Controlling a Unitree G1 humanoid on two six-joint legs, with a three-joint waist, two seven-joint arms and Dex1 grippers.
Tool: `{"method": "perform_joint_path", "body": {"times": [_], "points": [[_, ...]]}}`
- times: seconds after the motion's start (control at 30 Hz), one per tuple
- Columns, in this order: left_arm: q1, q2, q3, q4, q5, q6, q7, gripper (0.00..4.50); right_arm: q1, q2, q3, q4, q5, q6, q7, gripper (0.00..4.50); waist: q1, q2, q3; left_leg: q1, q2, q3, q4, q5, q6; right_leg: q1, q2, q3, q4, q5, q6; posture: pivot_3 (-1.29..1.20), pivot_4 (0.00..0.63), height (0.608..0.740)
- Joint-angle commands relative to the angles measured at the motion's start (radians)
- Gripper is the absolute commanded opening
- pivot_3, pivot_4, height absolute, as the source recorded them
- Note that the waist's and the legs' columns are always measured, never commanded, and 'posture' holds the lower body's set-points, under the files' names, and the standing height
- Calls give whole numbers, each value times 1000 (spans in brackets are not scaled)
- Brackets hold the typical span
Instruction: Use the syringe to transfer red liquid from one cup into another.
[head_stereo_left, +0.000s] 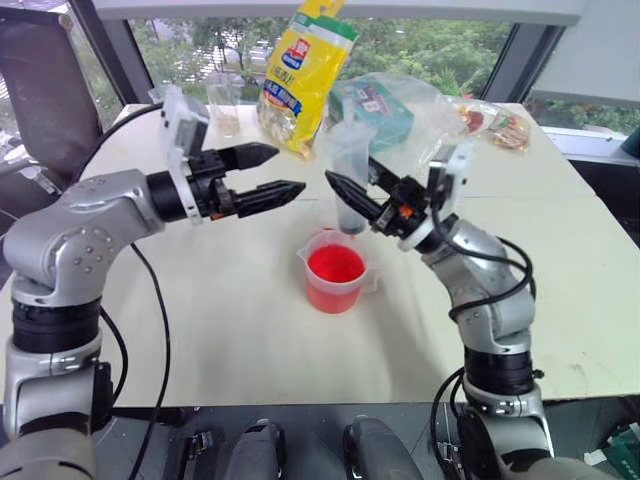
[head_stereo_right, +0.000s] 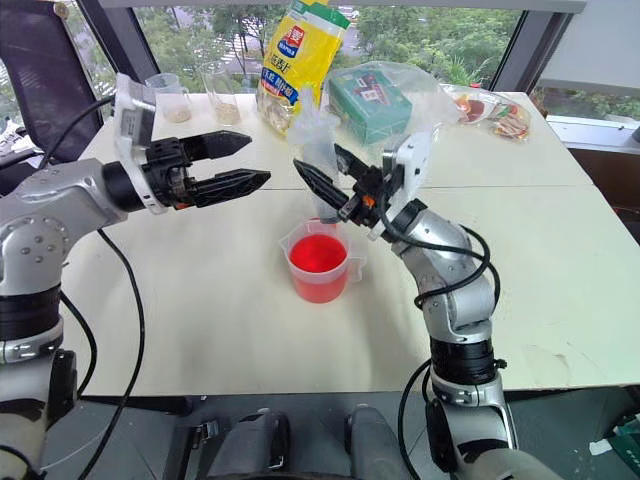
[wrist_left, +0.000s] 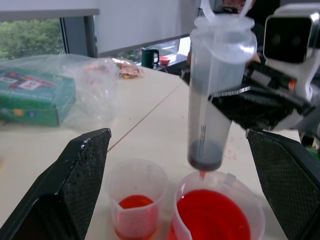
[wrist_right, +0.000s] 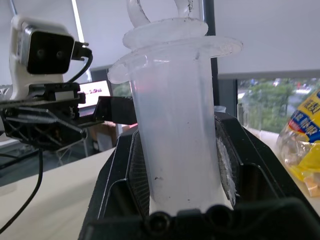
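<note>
Gripping the light, slippery clear plastic syringe (wrist_left: 212, 100) mid-barrel in right end effector (head_stereo_left: 362, 196); left end effector (head_stereo_left: 265, 173) gaping open, empty.

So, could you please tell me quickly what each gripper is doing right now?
Left gripper: open, holding nothing.
Right gripper: closed on the syringe, upright over the measuring cup.

Clear syringe (wrist_left: 212, 95) upright, tip over the red-filled measuring cup (wrist_left: 217, 220).
</note>
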Motion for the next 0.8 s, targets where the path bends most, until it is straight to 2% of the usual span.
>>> {"method": "perform_joint_path", "body": {"times": [0.03, 0.27, 0.57, 0.8], "points": [[-45, -3, 1, -13, -11, 10, -15, 4500, 42, 18, 44, 13, -25, -95, -6, 1437, 0, 0, 0, 0, 0, 0, 0, 0, 0, 0, 0, 0, 0, 0, 0, 0, 150, 740], [-65, -23, -2, -37, -55, 72, -38, 4500, 112, 11, 99, 66, -55, -179, -4, 1437, 1, 0, 0, 0, 0, 0, 0, 0, 0, 0, 0, 0, 0, 0, 0, 0, 150, 740], [-47, 0, 0, -61, -91, 123, -91, 4500, 126, 0, 112, 106, -55, -205, -7, 1437, 1, 0, 0, 0, 0, 0, 0, 0, -1, 0, 0, 0, 1, 0, 0, 0, 150, 740], [-67, -34, -20, -31, -81, 115, -89, 4500, 123, 0, 122, 111, -55, -206, -7, 1437, 1, 0, 0, 0, 0, 0, 0, 0, -1, 0, 0, 0, 1, 0, 0, 0, 150, 740]]}}
